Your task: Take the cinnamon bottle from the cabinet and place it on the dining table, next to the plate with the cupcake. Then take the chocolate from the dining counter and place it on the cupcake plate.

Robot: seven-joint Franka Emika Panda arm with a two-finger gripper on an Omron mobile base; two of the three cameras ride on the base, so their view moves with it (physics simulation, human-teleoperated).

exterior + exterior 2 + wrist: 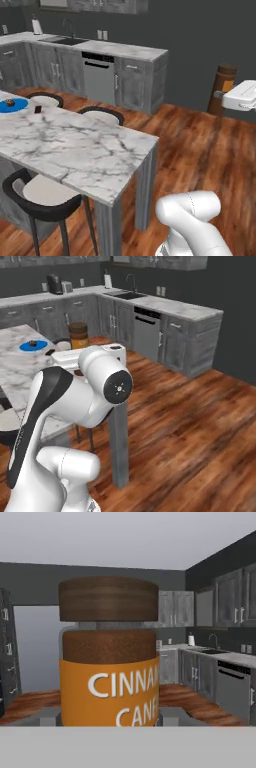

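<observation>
The cinnamon bottle (pixel 109 657) has a brown wooden lid and an orange label, and stands upright close before the hand camera. My gripper (pixel 110 718) is shut on the bottle's middle, one finger on each side. In the left base view the bottle (pixel 223 89) hangs in the air over the wood floor, right of the marble dining table (pixel 85 150), with my gripper (pixel 221 94) at its side. The blue plate (pixel 14 105) with the cupcake (pixel 9 102) lies at the table's far left end. A small dark chocolate (pixel 38 109) rests just right of it. The right base view shows the bottle (pixel 78 335) and plate (pixel 33 346).
Black stools with pale seats (pixel 42 192) (pixel 102 114) stand along both long sides of the table. Grey cabinets with a dishwasher (pixel 98 77) and a sink (pixel 64 40) line the back wall. Wood floor (pixel 200 150) lies open right of the table.
</observation>
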